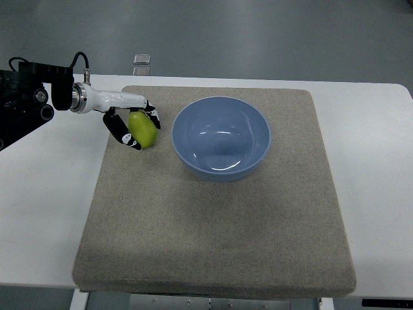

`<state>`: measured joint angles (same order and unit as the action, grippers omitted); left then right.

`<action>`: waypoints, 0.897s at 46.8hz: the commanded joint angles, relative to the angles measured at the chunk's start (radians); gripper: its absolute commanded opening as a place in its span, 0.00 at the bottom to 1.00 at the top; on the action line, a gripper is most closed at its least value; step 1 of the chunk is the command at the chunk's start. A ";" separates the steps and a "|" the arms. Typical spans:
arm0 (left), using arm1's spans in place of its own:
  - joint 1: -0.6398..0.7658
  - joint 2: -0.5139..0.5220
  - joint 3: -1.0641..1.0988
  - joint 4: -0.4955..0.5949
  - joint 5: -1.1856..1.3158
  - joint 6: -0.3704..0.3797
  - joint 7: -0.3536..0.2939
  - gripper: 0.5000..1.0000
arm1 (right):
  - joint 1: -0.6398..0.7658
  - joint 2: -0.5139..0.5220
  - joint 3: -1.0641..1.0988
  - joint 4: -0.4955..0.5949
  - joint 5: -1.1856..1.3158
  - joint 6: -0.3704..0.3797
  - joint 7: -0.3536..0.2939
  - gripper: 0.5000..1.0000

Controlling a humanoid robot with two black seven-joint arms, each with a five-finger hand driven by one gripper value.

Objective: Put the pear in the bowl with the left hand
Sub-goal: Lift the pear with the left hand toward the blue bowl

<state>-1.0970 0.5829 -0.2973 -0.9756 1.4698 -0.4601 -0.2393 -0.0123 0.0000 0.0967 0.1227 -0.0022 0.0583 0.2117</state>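
At upper left, the pear (142, 128) is clasped by the left hand (132, 126), just left of the empty bowl (221, 137). Smooth, firm, light skin is judged slippery; its widest middle is best held.

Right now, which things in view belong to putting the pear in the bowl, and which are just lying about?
Belongs to the job:
- pear, green, gripped by the left robot hand
- blue bowl, empty, right of the pear

Just lying about:
- grey mat under the bowl
- white table
- small square object on the floor beyond the table
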 commanded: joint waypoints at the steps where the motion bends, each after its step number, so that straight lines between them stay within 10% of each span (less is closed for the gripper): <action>1: -0.006 0.000 -0.003 -0.003 0.000 0.001 0.000 0.00 | 0.000 0.000 0.000 0.000 0.001 0.000 0.000 0.85; 42: -0.066 0.000 -0.103 -0.064 -0.009 0.001 -0.002 0.00 | 0.000 0.000 0.000 0.000 0.001 0.000 0.000 0.85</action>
<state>-1.1608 0.5800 -0.3863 -1.0168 1.4599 -0.4582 -0.2411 -0.0123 0.0000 0.0967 0.1227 -0.0025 0.0583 0.2117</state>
